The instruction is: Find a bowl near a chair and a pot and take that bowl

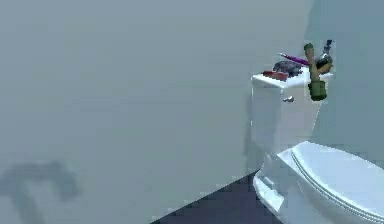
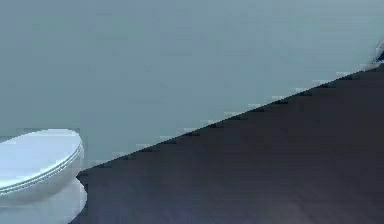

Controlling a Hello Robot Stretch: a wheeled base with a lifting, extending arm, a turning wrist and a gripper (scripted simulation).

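Note:
A white toilet (image 1: 310, 165) with its lid down stands at the forward view's right, against a pale grey-blue wall (image 1: 130, 90). On its tank lie several small items (image 1: 305, 68), among them a dark brush-like thing and a purple flat piece. The toilet's seat end (image 2: 38, 165) also appears at the arm side view's lower left.
Dark floor (image 2: 250, 160) stretches across the arm side view's lower right, meeting the pale wall (image 2: 170, 60) along a slanted line. A strip of the same dark floor (image 1: 215, 205) shows at the foot of the toilet in the forward view. A small dark object (image 2: 379, 55) sits at the arm side view's right edge.

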